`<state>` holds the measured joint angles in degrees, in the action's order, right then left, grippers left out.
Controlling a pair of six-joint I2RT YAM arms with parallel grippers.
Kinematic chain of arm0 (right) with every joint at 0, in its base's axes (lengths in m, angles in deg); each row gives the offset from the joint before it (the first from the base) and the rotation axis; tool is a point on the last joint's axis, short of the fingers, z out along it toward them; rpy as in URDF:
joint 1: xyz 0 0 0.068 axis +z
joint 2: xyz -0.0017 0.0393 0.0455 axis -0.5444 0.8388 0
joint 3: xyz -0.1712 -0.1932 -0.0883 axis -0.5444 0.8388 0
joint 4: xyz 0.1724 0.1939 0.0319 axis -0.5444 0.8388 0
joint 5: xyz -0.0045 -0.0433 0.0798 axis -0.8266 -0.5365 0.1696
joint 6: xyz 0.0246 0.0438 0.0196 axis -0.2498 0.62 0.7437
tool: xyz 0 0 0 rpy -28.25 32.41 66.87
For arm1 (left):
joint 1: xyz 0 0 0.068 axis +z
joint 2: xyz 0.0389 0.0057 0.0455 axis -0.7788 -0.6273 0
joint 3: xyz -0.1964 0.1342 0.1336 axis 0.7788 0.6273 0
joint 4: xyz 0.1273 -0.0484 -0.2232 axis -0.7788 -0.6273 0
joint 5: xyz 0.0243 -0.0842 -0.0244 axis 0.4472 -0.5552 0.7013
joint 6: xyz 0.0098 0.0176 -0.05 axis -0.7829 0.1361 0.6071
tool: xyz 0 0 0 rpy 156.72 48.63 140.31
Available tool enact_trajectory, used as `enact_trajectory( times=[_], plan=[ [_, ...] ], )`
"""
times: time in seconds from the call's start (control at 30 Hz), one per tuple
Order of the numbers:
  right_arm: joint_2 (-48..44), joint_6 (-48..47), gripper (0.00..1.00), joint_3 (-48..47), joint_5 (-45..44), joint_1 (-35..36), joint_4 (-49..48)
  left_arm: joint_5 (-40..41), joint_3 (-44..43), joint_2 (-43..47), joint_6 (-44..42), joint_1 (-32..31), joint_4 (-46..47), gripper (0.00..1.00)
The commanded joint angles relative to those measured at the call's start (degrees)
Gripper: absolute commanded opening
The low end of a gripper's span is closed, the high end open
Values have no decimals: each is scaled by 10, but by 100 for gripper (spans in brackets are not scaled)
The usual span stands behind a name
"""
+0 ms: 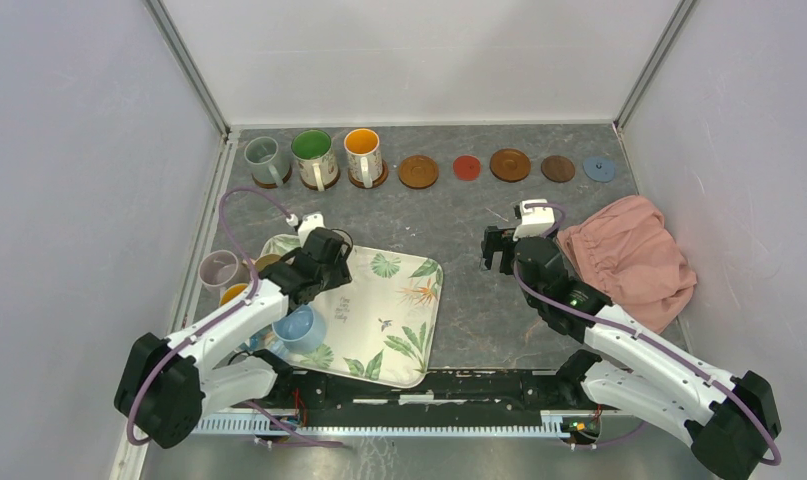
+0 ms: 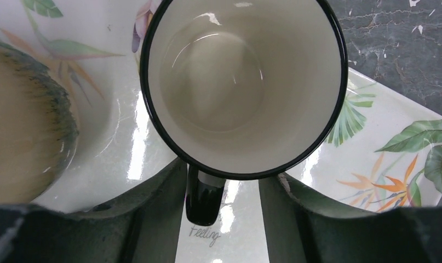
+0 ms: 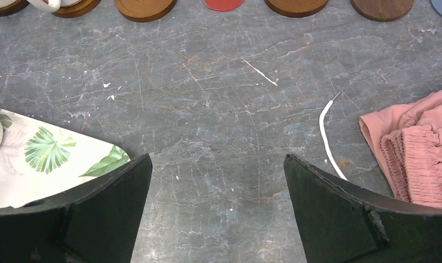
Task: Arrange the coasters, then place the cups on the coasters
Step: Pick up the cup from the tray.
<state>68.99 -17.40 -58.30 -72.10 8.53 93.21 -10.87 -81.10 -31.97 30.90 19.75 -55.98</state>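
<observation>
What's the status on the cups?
Left hand open, straddling handle of cream dark-rimmed mug on leaf-print tray. Right hand open, empty. Tan cup close beside.

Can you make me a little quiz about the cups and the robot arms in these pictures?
1. Count: how many coasters in the back row have no cup on them?
2. True or false: the right end effector is holding the pink cloth.
3. Pick one: what lies between the fingers of the left end effector?
A) the dark handle of the cream cup
B) a red coaster
C) a light blue cup

Key:
1) Five.
2) False: it is open and empty, and the pink cloth lies off to its side.
3) A.
</observation>
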Motion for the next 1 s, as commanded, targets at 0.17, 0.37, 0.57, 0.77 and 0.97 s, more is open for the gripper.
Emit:
enact_trajectory(
  times=[0.17,0.37,0.57,0.77,0.97],
  plan=[
    [-4,-6,98,4,-8,-1,-26,34,7,-32,22,-12,46,49],
    [-3,-6,98,8,-4,-1,-28,43,10,-49,25,-22,63,42],
    [-4,-7,98,9,-1,-1,-26,55,14,-63,25,-34,76,27],
    [-6,-6,98,11,1,0,-26,73,7,-64,22,-57,73,3],
    [-12,-6,98,13,1,-1,-25,87,-14,-50,10,-84,58,2]
  ],
)
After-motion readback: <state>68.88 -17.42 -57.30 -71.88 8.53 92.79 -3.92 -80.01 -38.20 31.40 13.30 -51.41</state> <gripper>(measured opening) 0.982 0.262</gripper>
